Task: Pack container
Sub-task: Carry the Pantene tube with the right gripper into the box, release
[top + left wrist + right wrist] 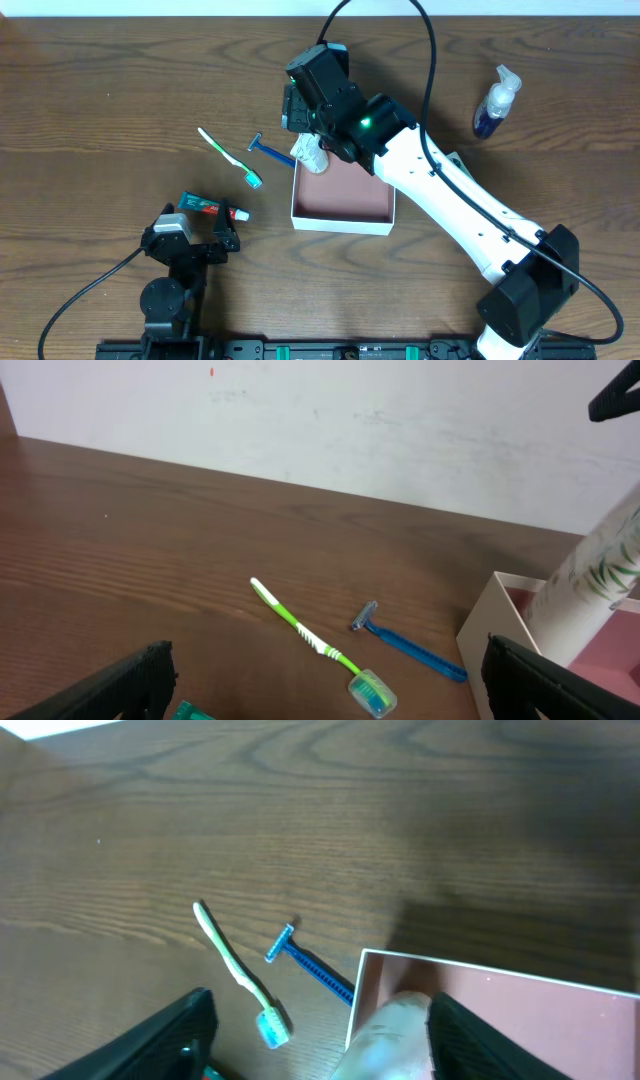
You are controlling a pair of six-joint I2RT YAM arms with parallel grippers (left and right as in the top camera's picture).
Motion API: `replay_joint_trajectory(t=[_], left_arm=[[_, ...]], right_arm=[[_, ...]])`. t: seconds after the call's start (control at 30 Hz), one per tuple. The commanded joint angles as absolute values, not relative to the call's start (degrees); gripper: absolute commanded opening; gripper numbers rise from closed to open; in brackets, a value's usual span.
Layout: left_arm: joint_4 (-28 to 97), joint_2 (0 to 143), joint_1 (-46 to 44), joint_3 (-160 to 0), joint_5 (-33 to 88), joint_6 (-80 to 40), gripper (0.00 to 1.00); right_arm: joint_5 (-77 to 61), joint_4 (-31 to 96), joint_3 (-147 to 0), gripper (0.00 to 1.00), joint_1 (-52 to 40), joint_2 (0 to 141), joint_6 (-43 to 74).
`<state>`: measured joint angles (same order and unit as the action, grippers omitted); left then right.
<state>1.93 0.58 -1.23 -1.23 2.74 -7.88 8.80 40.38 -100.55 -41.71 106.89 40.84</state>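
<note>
Brown wood surface. The white right arm reaches diagonally from the near right edge toward the centre.

The container sits mid-surface, open top, white walls, pink floor. It is flat on the wood and the arm crosses over its right side.

The right hand is over the container's far-left corner. Fingers are spread wider than the white tube between them. The tube is close against one finger, with a clear gap to the other. The tube has a green leaf print, is tilted, and its lower end is inside the container at that corner.

The left hand is low at the near left of the surface, fingers wide apart and holding nothing.

A blue spray bottle lies far right, well apart from the rest.

A green-and-white toothbrush lies left of the container. A toothpaste tube is just ahead of the left hand.

A blue razor lies between the toothbrush and the container's corner, with its handle end near the wall. Can't tell whether it touches.
</note>
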Motion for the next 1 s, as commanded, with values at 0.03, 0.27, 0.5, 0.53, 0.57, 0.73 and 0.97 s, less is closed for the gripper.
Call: replay_joint_trajectory(t=[0.03,0.27,0.5,0.53,0.57,0.73,0.97], left_arm=[[4.0,0.3,-1.0,-0.2,1.7,-7.8,0.98],[4.0,0.3,-1.0,-0.2,1.7,-7.8,0.98],[4.0,0.3,-1.0,-0.2,1.7,-7.8,0.98],[4.0,0.3,-1.0,-0.2,1.7,-7.8,0.98],[4.0,0.3,-1.0,-0.2,1.7,-7.8,0.98],[4.0,0.3,-1.0,-0.2,1.7,-7.8,0.98],[4.0,0.3,-1.0,-0.2,1.7,-7.8,0.98]], right_arm=[[8.7,39.7,-101.3,0.72,-42.2,106.1,36.0],[6.7,39.6,-101.3,0.66,-41.7,106.0,33.5],[3.6,41.6,-101.3,0.54,-40.3,106.0,32.7],[3.6,42.1,-101.3,0.54,-40.1,106.0,32.7],[3.6,42.5,-101.3,0.54,-39.8,106.0,32.6],[3.6,42.2,-101.3,0.54,-38.2,106.0,30.8],[2.9,41.6,-104.8,0.56,-35.2,104.1,28.6]])
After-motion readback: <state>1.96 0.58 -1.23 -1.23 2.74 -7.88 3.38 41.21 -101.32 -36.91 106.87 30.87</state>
